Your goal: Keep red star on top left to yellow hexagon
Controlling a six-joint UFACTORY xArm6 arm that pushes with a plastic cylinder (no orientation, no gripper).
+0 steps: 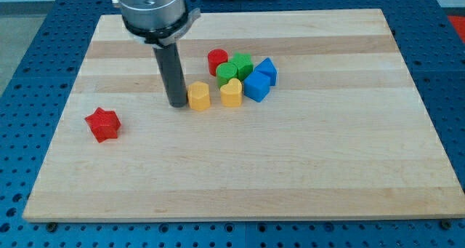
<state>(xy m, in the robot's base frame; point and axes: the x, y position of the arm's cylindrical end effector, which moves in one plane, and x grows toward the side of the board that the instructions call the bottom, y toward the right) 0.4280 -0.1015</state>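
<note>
The red star [102, 124] lies at the view's left on the wooden board [240, 168], well apart from the other blocks. The yellow hexagon [199, 97] sits near the board's middle. My tip [177, 103] stands just left of the yellow hexagon, close to or touching its left side. The red star is down and to the left of my tip, about a hundred pixels away.
A yellow heart [231, 92] sits right of the hexagon. Behind it cluster a red cylinder [217, 60], two green blocks [235, 68], and two blue blocks [260, 78]. The rod's mount [152, 12] hangs over the view's top.
</note>
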